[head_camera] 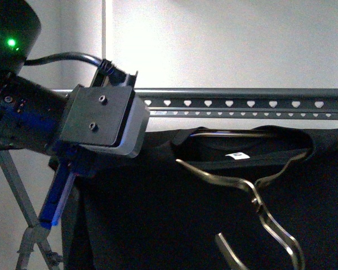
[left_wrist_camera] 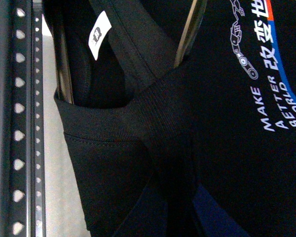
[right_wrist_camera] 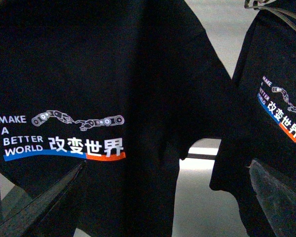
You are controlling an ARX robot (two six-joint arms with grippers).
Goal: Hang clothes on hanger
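The clothes (head_camera: pixel 174 214) are a black T-shirt hanging just below the hanger (head_camera: pixel 242 104), a dark grey rail with a row of heart-shaped holes. A thin metal wire hanger (head_camera: pixel 259 208) sits in the collar, its hook drooping in front. My left gripper (left_wrist_camera: pixel 163 217) is shut on a bunched fold of the clothes (left_wrist_camera: pixel 108 128) at the shoulder beside the collar; the rail (left_wrist_camera: pixel 17 123) runs close alongside. My right gripper (right_wrist_camera: pixel 160 207) is open, its fingers (right_wrist_camera: pixel 281 197) wide apart in front of hanging black fabric, holding nothing. It does not show in the front view.
Two black shirts with the same "MAKE A BETTER WORLD" print (right_wrist_camera: pixel 64 143) (right_wrist_camera: pixel 281 113) hang in the right wrist view; which one I hold I cannot tell. A crossed grey rack leg (head_camera: pixel 22 208) stands at lower left. A white wall lies behind.
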